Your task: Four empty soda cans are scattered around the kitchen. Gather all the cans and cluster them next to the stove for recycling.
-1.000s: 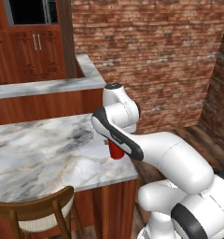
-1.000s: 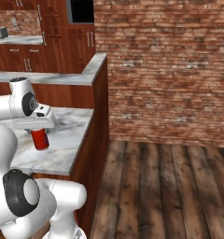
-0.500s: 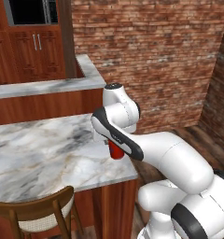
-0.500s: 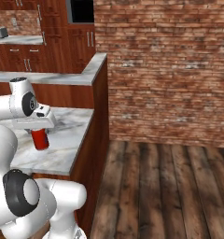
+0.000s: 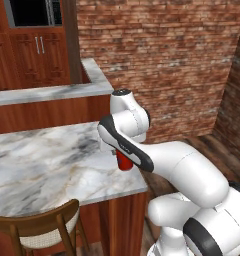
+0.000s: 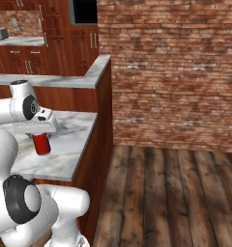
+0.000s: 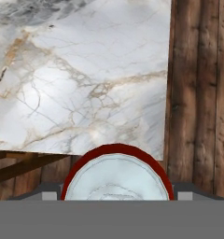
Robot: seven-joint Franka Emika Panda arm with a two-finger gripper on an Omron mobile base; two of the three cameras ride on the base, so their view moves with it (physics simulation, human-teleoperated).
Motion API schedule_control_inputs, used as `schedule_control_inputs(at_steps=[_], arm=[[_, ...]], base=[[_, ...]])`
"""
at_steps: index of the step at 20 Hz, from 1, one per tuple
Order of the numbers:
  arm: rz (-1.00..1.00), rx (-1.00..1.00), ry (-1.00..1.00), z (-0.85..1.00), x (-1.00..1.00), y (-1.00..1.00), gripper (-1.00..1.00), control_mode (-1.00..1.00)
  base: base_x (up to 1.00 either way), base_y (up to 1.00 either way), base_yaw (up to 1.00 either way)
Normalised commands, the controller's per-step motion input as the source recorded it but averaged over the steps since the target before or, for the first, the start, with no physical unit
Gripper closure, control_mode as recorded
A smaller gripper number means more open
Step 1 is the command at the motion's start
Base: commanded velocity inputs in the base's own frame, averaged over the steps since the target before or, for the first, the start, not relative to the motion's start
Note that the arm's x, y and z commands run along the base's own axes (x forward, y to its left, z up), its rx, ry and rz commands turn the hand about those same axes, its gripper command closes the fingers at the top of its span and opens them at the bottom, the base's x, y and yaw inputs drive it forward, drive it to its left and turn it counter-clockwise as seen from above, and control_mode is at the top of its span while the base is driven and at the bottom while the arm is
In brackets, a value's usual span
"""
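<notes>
Nothing has shifted over the last second: the arm hangs over the near corner of the marble counter [image 5: 52, 165] exactly as it did a moment ago, and the red soda can [image 6: 41, 144] hangs where it hung, held upright near the counter's edge. That stillness suggests to me a pause in the carrying, with the can already grasped and lifted.

The gripper [image 6: 39, 131] sits directly above the can, with the can's silver top [image 7: 116, 179] pressed up close between the fingers in the hand view. The jaws stand wide, about the breadth of the can; they are holding it.

Counting: one red can, one counter, one wooden chair [image 5: 39, 225] tucked beneath its near edge.
</notes>
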Motion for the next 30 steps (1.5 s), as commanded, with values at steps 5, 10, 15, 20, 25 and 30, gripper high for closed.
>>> schedule_control_inputs(at_steps=[5,10,15,20,25,30], arm=[[0.0,0.0,0.0,0.0,0.0,0.0,1.0,1.0],[0.0,0.0,0.0,0.0,0.0,0.0,1.0,1.0],[0.0,0.0,0.0,0.0,0.0,0.0,1.0,1.0],[0.0,0.0,0.0,0.0,0.0,0.0,1.0,1.0],[0.0,0.0,0.0,0.0,0.0,0.0,1.0,1.0],[0.0,0.0,0.0,0.0,0.0,0.0,1.0,1.0]], base=[[-0.01,0.38,-0.04],[-0.11,0.79,-0.13],[-0.4,0.62,-0.12],[-0.29,0.84,-0.12],[-0.73,0.71,-0.06],[-0.9,0.34,-0.01]])
